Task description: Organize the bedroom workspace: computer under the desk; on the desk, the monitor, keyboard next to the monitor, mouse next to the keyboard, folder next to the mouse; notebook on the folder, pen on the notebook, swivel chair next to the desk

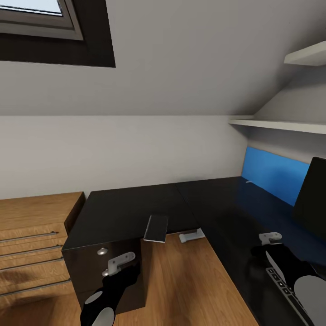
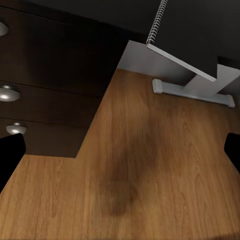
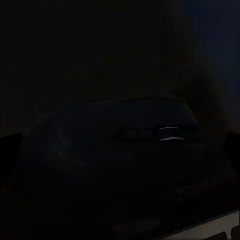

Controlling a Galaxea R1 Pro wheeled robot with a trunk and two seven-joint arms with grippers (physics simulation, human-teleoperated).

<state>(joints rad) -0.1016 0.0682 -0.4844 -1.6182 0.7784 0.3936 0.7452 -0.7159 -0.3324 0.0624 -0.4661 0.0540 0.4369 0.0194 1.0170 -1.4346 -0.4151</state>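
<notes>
The glossy black L-shaped desk [image 1: 136, 208] runs from the middle to the right, with its blue back panel [image 1: 271, 174]. At the far right stands the black monitor [image 1: 312, 199]. The keyboard [image 1: 286, 290] lies on the desk at the lower right, under my right arm. A thin dark notebook [image 1: 156, 227] overhangs the desk's inner edge, and its spiral binding shows on the notebook [image 2: 190, 40] in the left wrist view. A small white pen [image 1: 248, 182] lies by the blue panel. My right gripper [image 1: 270, 237] hovers low over the dark mouse [image 3: 125, 150], open, with the mouse close between its fingers. My left gripper [image 1: 120, 263] is open above the wooden floor [image 2: 150, 165].
A black drawer unit [image 1: 104, 271] with round knobs stands under the desk's left end. A light wooden drawer chest [image 1: 31, 235] is beside it at the left. The desk's white foot [image 1: 191, 235] rests on the floor. Wall shelves [image 1: 280, 124] hang over the right side.
</notes>
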